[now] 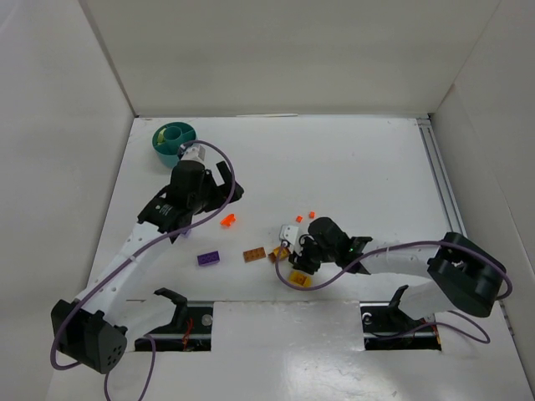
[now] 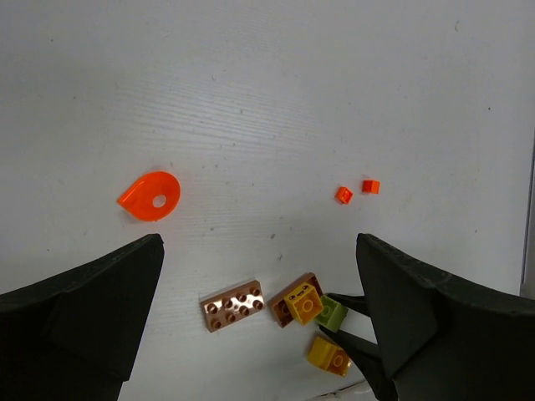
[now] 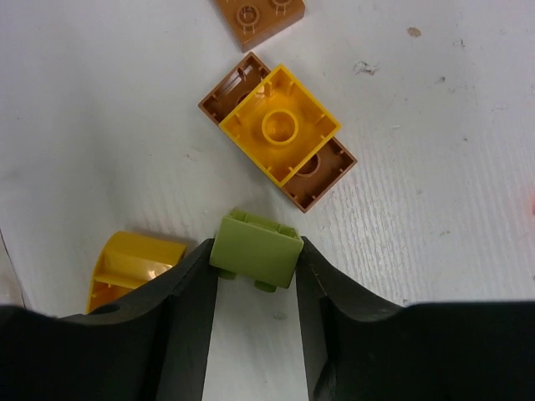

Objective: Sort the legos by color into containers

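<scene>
Sorting in progress: the right pincer [image 3: 256, 269] is clamped on a pale green brick [image 3: 256, 247], one black finger pressed against each side. From these views it cannot be told whether the brick has left the white surface [image 2: 267, 92]. Just beyond it, a golden yellow brick [image 3: 280, 125] lies hollow side up across an orange-brown brick [image 3: 326, 171], which is also upturned. A curved yellow piece [image 3: 132, 266] sits just beside the pincer's left finger. An orange-brown plate [image 3: 259, 15] lies studs up at the top edge of the wrist view.

The left pincer [image 2: 259, 242] hangs above the surface with its fingers wide apart, gripping nothing. Below it lie an orange teardrop piece [image 2: 150, 195] on one side and, on the other, a tiny red-orange bit [image 2: 343, 195] with its twin [image 2: 371, 186] just beside it.

Seen from overhead, a purple brick [image 1: 209, 258] lies alone to the left of the plate. The round teal tub [image 1: 174, 138] stands at the far left corner of the surface, well apart from the loose bricks, with the left arm reaching between them.
</scene>
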Robot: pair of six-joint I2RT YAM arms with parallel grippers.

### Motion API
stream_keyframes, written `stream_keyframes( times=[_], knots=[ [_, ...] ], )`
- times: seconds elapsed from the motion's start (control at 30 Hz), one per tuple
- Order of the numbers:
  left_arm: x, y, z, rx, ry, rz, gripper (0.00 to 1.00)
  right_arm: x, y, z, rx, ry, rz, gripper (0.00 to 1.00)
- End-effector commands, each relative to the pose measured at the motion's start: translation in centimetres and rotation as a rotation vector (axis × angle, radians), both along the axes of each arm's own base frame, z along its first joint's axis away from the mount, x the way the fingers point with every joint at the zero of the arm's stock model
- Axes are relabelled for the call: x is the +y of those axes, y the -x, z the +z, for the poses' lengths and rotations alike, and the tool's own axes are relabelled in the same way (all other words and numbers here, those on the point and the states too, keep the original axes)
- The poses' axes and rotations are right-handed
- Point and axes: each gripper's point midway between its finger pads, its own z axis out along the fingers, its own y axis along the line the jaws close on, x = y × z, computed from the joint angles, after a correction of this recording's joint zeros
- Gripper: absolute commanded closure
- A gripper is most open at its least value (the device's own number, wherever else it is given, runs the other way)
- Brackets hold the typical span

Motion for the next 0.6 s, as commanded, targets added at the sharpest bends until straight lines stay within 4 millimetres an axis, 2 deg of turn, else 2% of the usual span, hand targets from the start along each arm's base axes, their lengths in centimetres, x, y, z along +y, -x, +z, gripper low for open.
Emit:
stream_keyframes(
  times=[0.0,0.07,0.13,0.33,0.43,0.53,0.57],
  knots=[
    [0.4,0.2,0.7,-0.033,-0.004,0.001,0.0,2.5,-0.9,2.3,-0.067,-0.094,0.054,0.58],
    [0.5,0.4,0.5,-0.025,-0.008,0.001,0.0,2.9,-0.7,2.5,-0.081,-0.117,0.09,0.65],
    [0.3,0.6,0.8,-0.031,0.001,-0.007,0.0,2.8,-0.3,2.1,-0.07,-0.114,0.098,0.69],
    [0.4,1.1,0.1,-0.01,-0.001,-0.016,0.0,3.7,0.3,2.3,-0.072,-0.15,0.167,0.83],
    [0.3,1.4,0.0,-0.009,0.005,-0.024,0.0,3.7,0.4,2.3,-0.066,-0.155,0.176,0.84],
    [-0.5,1.9,0.1,0.0,0.027,-0.076,0.0,4.2,0.1,3.9,-0.097,-0.19,0.177,0.84],
    [-0.9,2.1,0.3,-0.017,0.045,-0.106,0.0,4.3,0.0,5.3,-0.124,-0.22,0.178,0.84]
  ],
)
